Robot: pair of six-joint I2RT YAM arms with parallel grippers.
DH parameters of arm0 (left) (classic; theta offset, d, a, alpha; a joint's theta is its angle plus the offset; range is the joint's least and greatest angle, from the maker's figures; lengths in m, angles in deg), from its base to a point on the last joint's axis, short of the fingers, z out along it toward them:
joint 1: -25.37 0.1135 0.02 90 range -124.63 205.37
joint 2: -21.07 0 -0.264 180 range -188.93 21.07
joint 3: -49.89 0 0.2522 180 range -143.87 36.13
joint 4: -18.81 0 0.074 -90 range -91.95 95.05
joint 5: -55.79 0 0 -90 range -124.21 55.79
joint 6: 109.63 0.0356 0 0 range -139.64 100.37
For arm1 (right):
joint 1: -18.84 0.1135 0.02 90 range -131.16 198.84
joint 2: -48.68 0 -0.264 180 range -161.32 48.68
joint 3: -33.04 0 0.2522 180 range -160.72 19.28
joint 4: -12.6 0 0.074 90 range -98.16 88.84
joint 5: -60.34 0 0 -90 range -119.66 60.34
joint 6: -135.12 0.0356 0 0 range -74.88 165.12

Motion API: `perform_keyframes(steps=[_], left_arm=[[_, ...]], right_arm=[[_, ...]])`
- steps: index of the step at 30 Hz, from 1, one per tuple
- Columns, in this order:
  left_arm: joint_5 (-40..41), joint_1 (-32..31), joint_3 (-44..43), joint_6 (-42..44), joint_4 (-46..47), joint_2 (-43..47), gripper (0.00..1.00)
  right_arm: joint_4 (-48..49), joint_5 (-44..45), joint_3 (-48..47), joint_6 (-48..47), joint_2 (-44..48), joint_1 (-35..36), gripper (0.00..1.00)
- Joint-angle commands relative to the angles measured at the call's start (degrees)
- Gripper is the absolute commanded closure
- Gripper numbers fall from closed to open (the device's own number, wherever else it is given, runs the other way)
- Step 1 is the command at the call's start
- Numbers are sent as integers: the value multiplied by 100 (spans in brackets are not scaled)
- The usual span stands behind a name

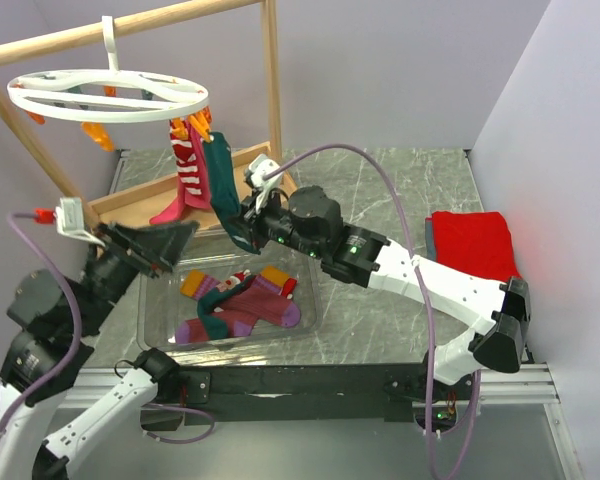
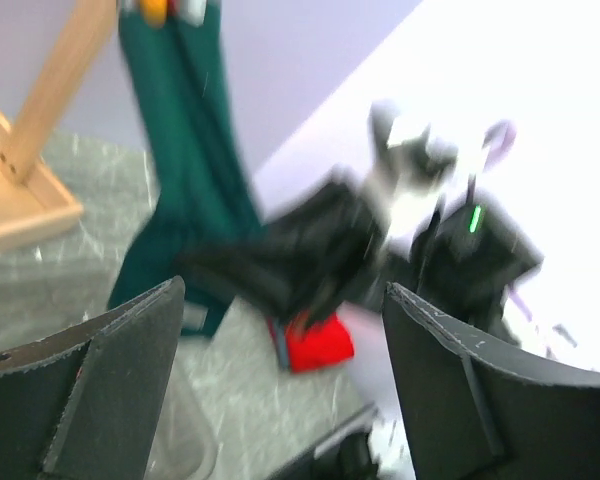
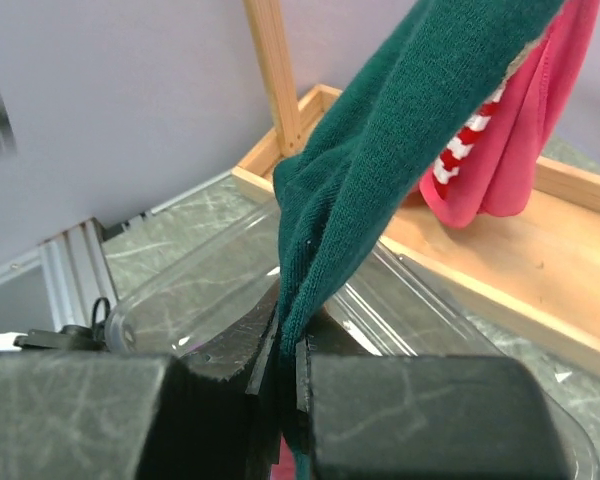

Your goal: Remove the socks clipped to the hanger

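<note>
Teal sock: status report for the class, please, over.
Right pincer shut on teal sock, sock hanging clipped to hanger. Left pincer open, empty. Striped sock and pink sock hang close beside.

A robot lab cell: plain partition walls, aluminium rail edging table

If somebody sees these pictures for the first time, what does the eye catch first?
The right gripper pinches a dark teal sock that hangs from the white round plastic hanger at the upper left. Below it, a clear plastic tub holds several colourful socks.
</note>
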Motion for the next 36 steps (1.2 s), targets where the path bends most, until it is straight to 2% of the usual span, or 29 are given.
perform_keyframes(steps=[1,5,8,11,13,17,21,26,31,36], left_arm=[[749,26,-1055,-74,-50,-781,16],[1768,17,-1637,-135,-156,-1500,17],[1929,17,-2024,-135,-165,-2018,17],[1894,17,-2130,-65,27,-2284,15],[1666,17,-1876,84,230,-2258,14],[1401,17,-1051,269,793,-1663,12],[1630,17,-383,85,575,-1204,9],[1376,17,268,-135,722,-721,2],[1077,26,594,-223,951,-746,4],[1190,26,568,-267,1145,-1141,4]], right_arm=[[-212,886,-136,-251,-96,228,90],[-353,1168,-286,-295,-272,272,90],[-248,1573,-234,-444,-290,369,90],[-116,1522,-128,-471,-264,387,90],[-63,1302,-58,-445,-211,387,89],[7,591,12,-348,-105,378,86],[25,-172,-40,-190,-70,361,84],[-2,-974,-146,-49,-140,343,84],[42,-1528,-49,74,-140,299,84],[244,-1704,65,215,-140,211,84]])
